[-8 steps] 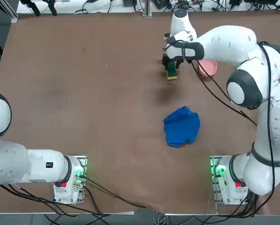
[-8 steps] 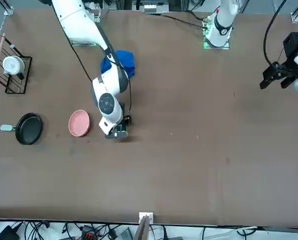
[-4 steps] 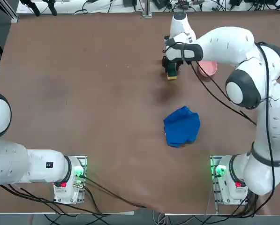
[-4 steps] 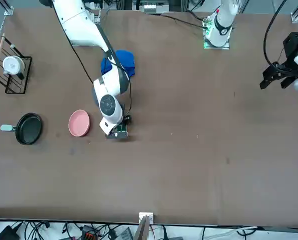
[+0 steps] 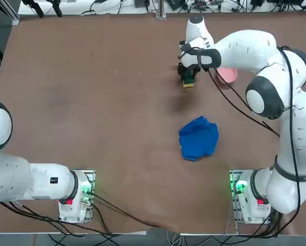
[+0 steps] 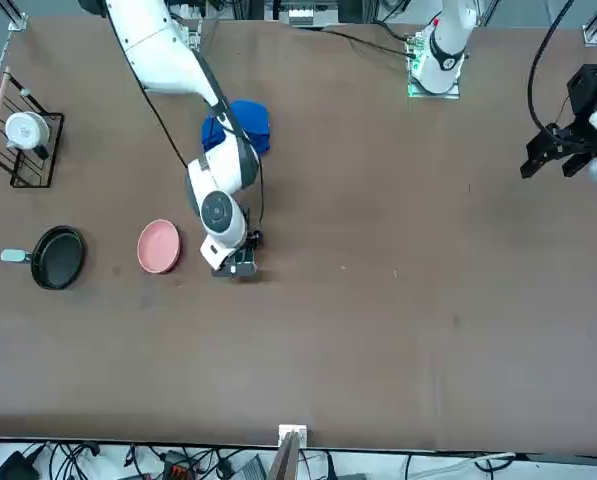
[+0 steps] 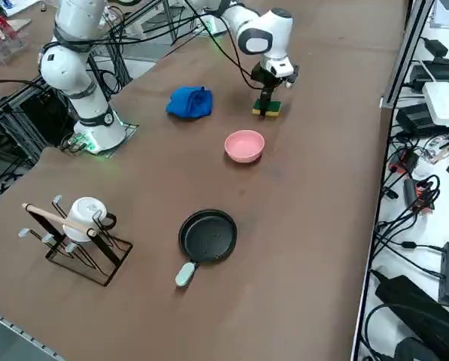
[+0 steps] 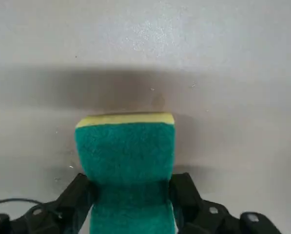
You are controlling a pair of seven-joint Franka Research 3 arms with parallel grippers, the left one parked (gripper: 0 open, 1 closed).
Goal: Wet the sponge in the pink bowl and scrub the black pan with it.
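Note:
The sponge (image 8: 126,151), green over yellow, lies on the brown table beyond the blue cloth. My right gripper (image 8: 130,200) is down over the sponge (image 5: 187,81), its two black fingers (image 8: 82,192) pressed against the sponge's long sides, which look slightly pinched. The right side view shows the gripper (image 7: 268,104) standing upright on the sponge (image 7: 267,110), which rests on the table. The pink bowl (image 7: 244,156) sits empty just beside it, toward the robot's right. Farther that way lies the black pan (image 7: 207,235) with its pale handle. The top view does not show the pan.
A crumpled blue cloth (image 5: 198,138) lies between the sponge and the right arm's base. A wire rack with a white mug (image 7: 77,229) stands at the table's right edge past the pan. The right arm partly covers the bowl (image 5: 229,77) in the top view.
The right gripper has sunk a little lower onto the sponge and its fingers have drawn in against the sponge's sides. The sponge, bowl and pan have not moved.

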